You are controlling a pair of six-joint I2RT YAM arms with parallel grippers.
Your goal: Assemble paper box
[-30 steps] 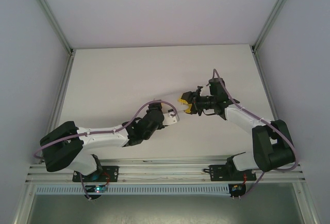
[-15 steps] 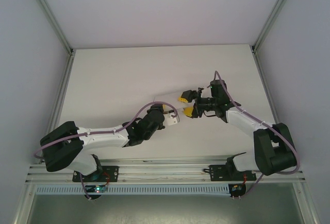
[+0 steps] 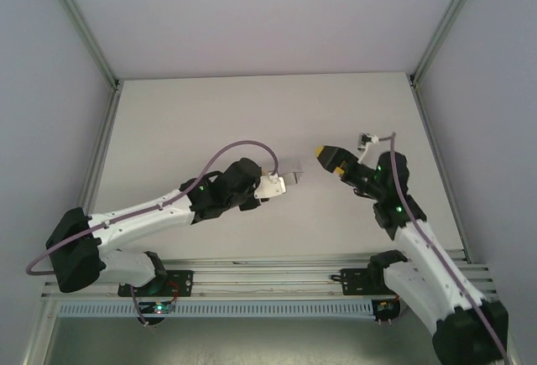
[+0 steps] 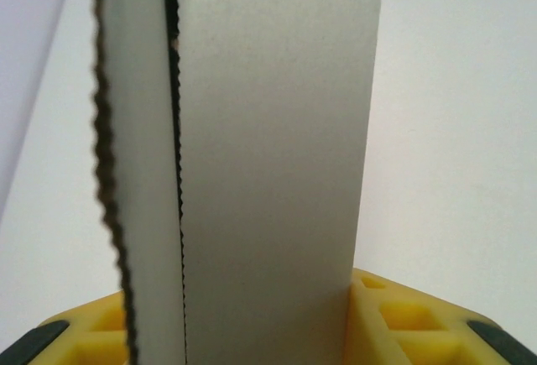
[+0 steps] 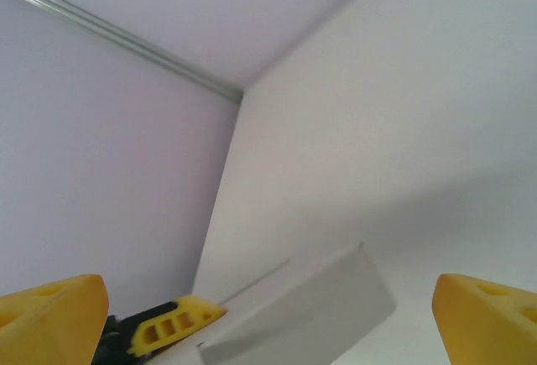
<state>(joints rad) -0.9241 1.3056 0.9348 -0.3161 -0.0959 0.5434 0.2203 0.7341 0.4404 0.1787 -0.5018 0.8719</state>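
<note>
- Holding step: left fingers (image 4: 403,319) clamped on paper box (image 3: 291,169) at mid-tabletop (image 3: 210,122) (card seen edge-on).
- Right fingers (image 5: 50,306) spread wide, empty, near box, not touching.
- Next, est.: R approach w/ care, grip box's free end, fold.

Left gripper (image 3: 279,182) apparently gripping paper box (image 3: 290,169); right gripper (image 3: 331,159) apart, spread.
</note>
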